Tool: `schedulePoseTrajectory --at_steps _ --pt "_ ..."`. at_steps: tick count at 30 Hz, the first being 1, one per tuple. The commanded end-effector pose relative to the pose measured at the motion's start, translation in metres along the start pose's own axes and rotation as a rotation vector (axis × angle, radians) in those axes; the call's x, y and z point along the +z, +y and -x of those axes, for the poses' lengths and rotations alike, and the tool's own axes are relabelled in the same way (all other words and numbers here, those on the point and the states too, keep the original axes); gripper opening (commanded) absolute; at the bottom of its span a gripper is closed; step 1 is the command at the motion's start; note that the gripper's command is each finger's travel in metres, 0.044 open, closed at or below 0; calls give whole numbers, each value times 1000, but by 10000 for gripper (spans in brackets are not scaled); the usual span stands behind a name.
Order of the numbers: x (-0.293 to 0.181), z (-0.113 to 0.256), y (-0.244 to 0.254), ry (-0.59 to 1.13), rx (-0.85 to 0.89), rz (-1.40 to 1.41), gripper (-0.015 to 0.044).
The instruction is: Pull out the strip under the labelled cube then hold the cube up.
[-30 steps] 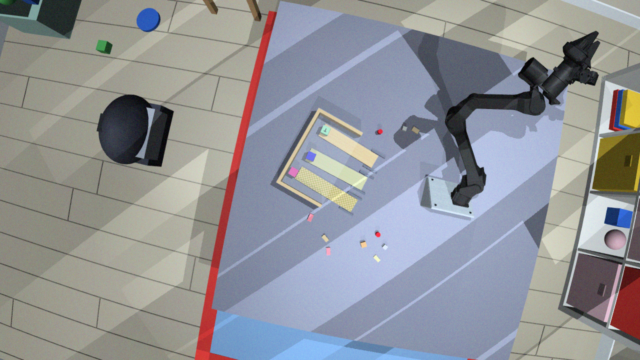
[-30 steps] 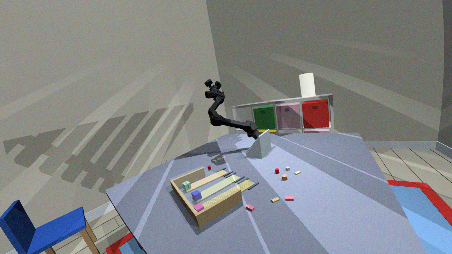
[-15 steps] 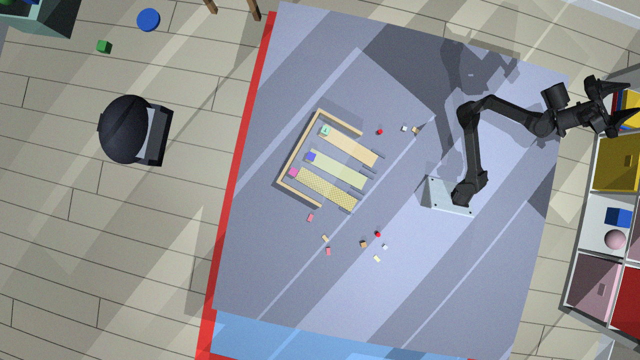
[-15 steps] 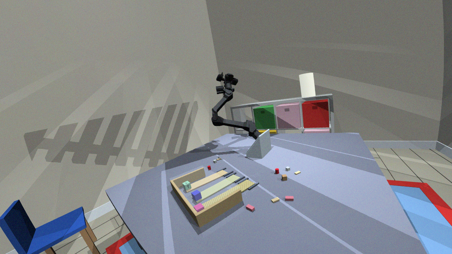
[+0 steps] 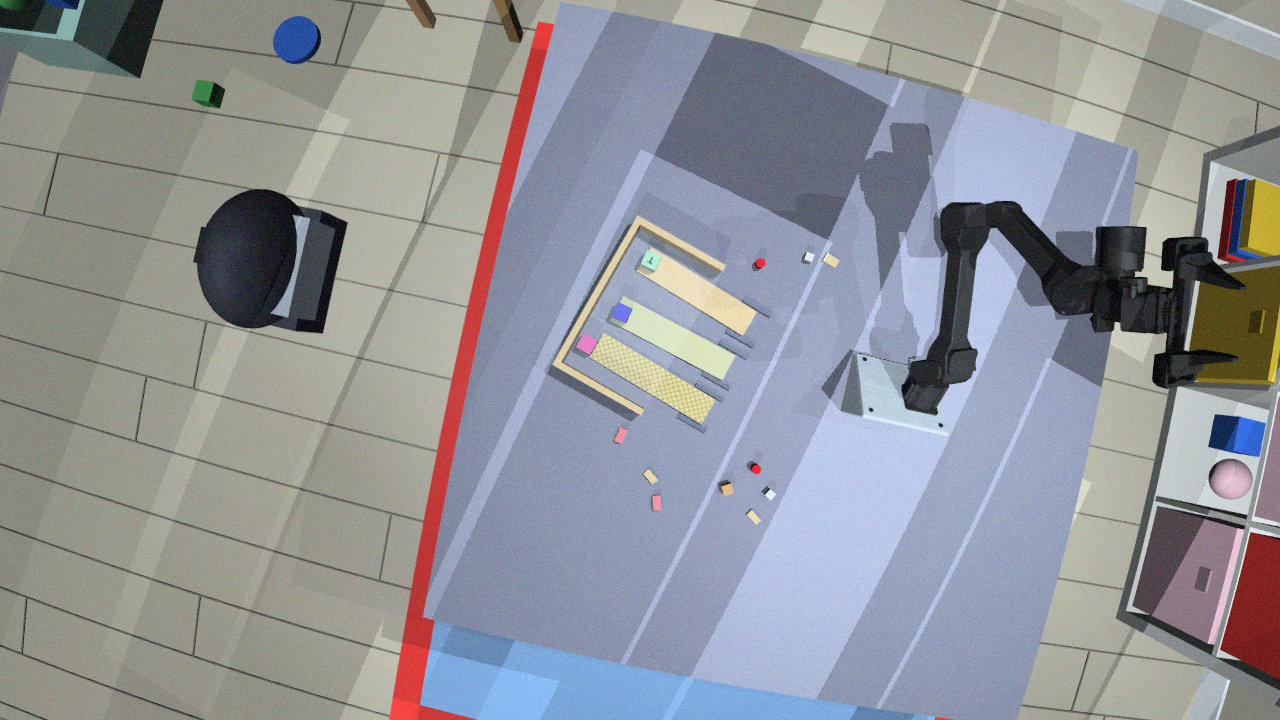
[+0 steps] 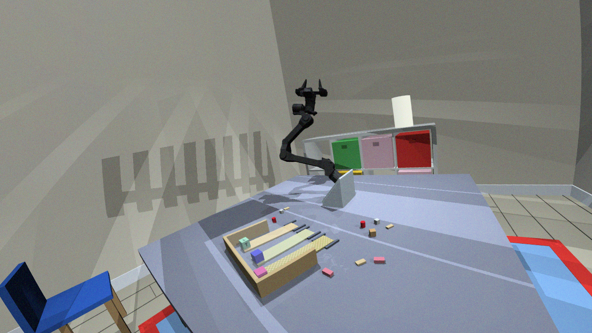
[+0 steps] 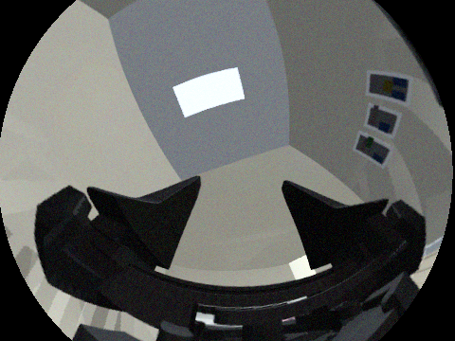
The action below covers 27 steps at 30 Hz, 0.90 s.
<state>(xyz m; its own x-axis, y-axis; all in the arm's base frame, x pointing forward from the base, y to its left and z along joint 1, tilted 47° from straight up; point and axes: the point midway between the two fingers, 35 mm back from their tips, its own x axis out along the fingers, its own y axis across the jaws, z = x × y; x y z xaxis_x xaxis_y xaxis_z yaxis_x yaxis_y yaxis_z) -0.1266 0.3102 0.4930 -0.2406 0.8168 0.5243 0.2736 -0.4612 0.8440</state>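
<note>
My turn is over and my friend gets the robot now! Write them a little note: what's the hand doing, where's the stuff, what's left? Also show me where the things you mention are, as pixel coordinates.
Hand (image 5: 1242,320) (image 6: 312,80) (image 7: 243,182): open, nothing in it, up high and away from the wooden frame (image 5: 595,291) (image 6: 285,271).
Labelled cube: the mint one with a T (image 5: 650,260) (image 6: 244,243), at the inner end of the plain tan strip (image 5: 702,291) (image 6: 271,236).
Other strips: pale green (image 5: 678,338) (image 6: 287,247) and yellow checked (image 5: 653,377) (image 6: 296,255). Leave them alone.
Done: no strip is out, no cube is up.
Left: pull out the tan strip only, then pick up the T cube and hold it up.
</note>
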Motion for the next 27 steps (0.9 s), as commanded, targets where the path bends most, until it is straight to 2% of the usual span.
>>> schedulePoseTrajectory --at_steps 1,7,13,20,27 --pt "56 1 -35 -175 -101 206 400" --pt "143 21 -79 -414 -304 541 400" --pt "229 67 -110 -628 -573 846 400" --pt "314 147 -130 -830 -974 1137 400" --pt "373 251 -134 -949 -1477 1330 400"
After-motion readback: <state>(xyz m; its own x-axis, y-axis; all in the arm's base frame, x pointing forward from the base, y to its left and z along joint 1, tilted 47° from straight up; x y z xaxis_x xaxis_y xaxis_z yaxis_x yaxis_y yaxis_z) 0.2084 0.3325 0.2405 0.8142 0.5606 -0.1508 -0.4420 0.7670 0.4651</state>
